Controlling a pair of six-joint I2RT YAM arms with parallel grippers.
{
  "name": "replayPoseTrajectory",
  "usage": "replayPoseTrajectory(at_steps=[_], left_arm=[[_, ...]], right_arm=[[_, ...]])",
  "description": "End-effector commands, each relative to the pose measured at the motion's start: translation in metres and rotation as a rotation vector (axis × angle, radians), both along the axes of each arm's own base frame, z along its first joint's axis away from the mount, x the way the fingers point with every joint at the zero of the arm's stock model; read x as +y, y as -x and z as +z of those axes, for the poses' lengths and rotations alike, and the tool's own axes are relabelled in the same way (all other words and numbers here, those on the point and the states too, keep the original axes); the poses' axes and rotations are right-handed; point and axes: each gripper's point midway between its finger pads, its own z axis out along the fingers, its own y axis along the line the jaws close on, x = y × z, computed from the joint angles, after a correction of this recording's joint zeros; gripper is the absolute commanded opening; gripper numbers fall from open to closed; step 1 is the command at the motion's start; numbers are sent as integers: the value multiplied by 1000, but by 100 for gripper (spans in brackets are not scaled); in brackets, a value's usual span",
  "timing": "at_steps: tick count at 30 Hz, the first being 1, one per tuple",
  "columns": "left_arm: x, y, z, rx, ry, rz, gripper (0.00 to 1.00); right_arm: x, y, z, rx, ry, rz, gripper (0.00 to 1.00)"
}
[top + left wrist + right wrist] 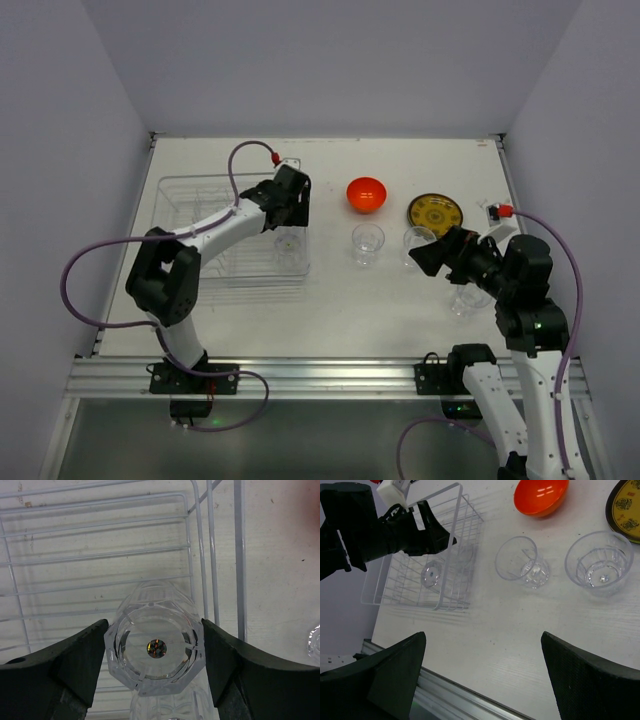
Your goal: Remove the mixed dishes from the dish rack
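The dish rack (200, 230) of clear walls and thin bars sits at the table's left. A clear glass (150, 605) stands upside down inside the rack's right end (100, 555). My left gripper (155, 655) reaches down over it, a finger pressed against each side of its faceted base. In the top view a second glass (290, 241) shows just under the left gripper (290, 215). On the bare table stand an orange bowl (367, 194), a yellow patterned plate (435, 212) and three clear glasses (367, 242) (419, 240) (468, 298). My right gripper (483, 636) hangs open above the table, holding nothing.
The right wrist view shows the orange bowl (541, 496), the plate (626, 505), two upright glasses (520, 560) (599, 562) and the rack (450, 555) with the left arm (370, 530) over it. The table's metal front rail (320, 375) runs along the near edge.
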Motion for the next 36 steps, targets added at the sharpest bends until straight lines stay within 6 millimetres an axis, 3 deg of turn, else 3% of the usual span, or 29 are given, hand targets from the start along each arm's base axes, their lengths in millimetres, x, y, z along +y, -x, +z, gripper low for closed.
replayPoseTrajectory(at_steps=[1,6,9,10,14,15,20,24,25,26,28,29,30,32,33,34,35,36], left_arm=[[2,-9,-6,-21,-3,38,77],[2,-8,-8,-25,6,45,64],[4,-9,0,-44,9,52,48],[5,-9,4,-53,7,59,36],[13,-11,41,-132,31,102,5],[15,-11,61,-171,52,109,1],[27,-8,131,-333,119,150,0],[35,9,190,-453,231,154,0],[24,16,198,-451,301,107,0],[20,27,220,-489,377,65,0],[-6,46,237,-494,537,-69,0],[-11,59,265,-559,628,-121,0],[-24,73,260,-525,697,-191,0],[-29,90,277,-554,789,-235,0],[-42,104,274,-506,854,-297,0],[-47,111,276,-496,894,-327,0],[-51,121,292,-530,961,-369,0],[-61,134,287,-481,1045,-413,0]], right_arm=[[5,3,3,-25,-2,39,99],[7,4,3,-51,-19,49,99],[20,9,9,-75,-83,113,99],[23,9,4,-67,-99,129,99],[29,10,6,-68,-134,160,99],[28,9,5,-66,-132,152,99],[25,7,8,-73,-120,134,99],[29,5,3,-64,-156,140,99],[36,8,6,-74,-190,183,99],[44,6,23,-136,-254,226,99],[60,13,20,-105,-367,339,99],[64,8,31,-96,-450,347,99],[66,6,26,-75,-486,355,99],[73,2,36,-115,-538,374,99],[76,0,36,-133,-544,376,99],[85,3,49,-204,-550,416,99],[90,7,55,-236,-554,456,99],[100,11,57,-241,-560,513,99]])
